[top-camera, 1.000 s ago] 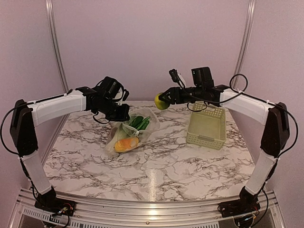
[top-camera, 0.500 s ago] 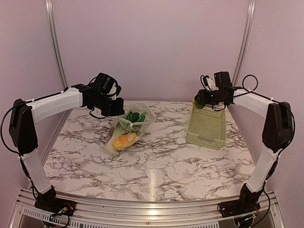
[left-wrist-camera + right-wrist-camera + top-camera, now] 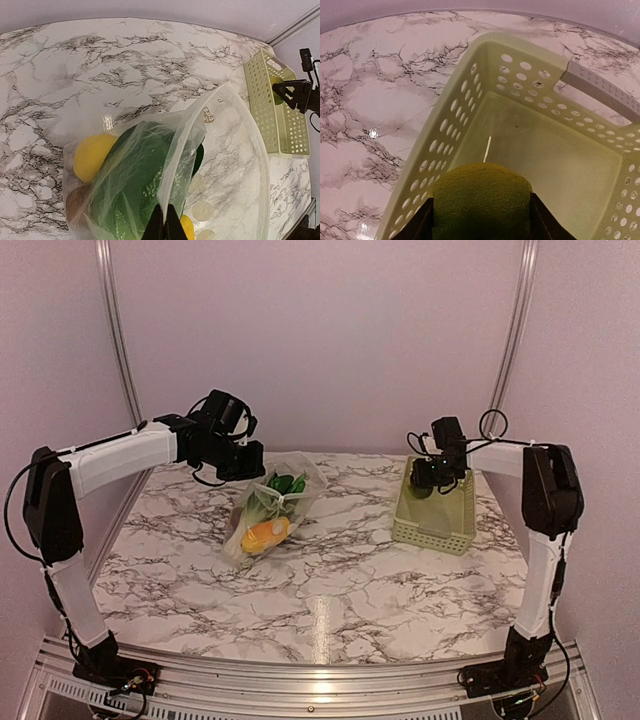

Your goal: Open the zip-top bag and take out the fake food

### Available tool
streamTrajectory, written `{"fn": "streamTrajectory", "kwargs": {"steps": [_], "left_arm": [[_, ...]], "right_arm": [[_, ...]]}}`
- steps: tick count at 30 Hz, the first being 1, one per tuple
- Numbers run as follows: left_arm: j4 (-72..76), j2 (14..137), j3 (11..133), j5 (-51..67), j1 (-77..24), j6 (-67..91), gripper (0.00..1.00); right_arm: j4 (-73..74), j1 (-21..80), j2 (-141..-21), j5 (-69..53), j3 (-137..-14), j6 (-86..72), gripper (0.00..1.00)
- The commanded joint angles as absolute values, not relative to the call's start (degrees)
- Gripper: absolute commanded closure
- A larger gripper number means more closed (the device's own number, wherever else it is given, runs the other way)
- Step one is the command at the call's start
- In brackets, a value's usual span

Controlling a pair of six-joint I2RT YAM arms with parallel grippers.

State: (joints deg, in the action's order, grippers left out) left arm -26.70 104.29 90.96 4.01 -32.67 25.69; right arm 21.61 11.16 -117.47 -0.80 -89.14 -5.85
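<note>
One zip-top bag [image 3: 262, 523], left of the one basket [image 3: 432, 533], is pinched by the closed left gripper [image 3: 165, 226]. The right gripper [image 3: 481, 216] clamps one green fake food [image 3: 480, 192] over the basket; bagged pieces overlap, uncountable.

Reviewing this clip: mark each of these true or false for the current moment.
1. The right gripper holds a yellow-green round piece over the basket. True.
2. The basket already holds several pieces of food. False: the part of its floor that shows is bare.
3. The left gripper has its fingers open, clear of the zip-top bag. False: they are shut on the bag's plastic.
4. Green pieces and a yellow piece lie inside the zip-top bag. True.
</note>
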Motion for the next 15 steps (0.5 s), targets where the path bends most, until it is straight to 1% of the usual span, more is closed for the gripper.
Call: {"fn": "streamTrajectory", "kwargs": {"steps": [1,4,8,13,15], "left_arm": [[-25.15,105.81,92.42,2.90,-32.52,26.10,1.00],[-24.92,105.91,92.37,2.97,-32.52,26.02,1.00],[-24.62,106.12,92.53,3.56,-32.52,25.76,1.00],[-24.49,106.35,92.40,4.27,-32.52,25.34,1.00],[-24.51,106.30,92.17,4.43,-32.52,25.19,1.00]], "right_arm": [[21.52,9.19,-119.42,2.04,-93.49,-3.98,0.49],[21.60,8.43,-120.27,1.54,-94.61,-3.25,0.44],[22.24,8.00,-120.97,0.61,-95.71,-2.64,0.34],[23.07,7.97,-121.05,0.61,-96.71,-2.50,0.27],[23.57,7.98,-120.82,-1.17,-97.44,-2.44,0.27]]}}
